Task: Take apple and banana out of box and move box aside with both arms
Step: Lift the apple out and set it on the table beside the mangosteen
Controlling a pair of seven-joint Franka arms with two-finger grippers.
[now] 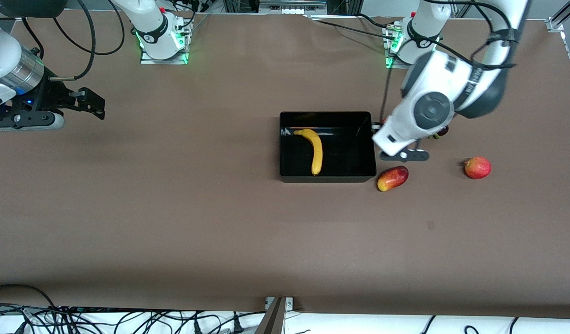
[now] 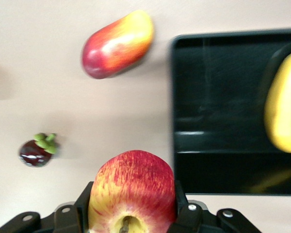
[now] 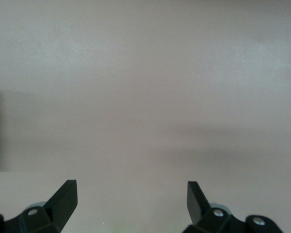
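Left gripper (image 2: 131, 218) clamped on apple (image 2: 132, 191), clear of box (image 1: 327, 175); set down next. Banana (image 1: 314, 150) remains inside. Right gripper (image 3: 131, 201) wide open, waiting over bare table (image 1: 173, 208).

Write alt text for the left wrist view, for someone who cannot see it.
The left claw grips a red and yellow apple above the brown table, just outside a black box that has a yellow banana in it. A red-yellow mango and a small dark purple fruit with a green cap lie on the table.
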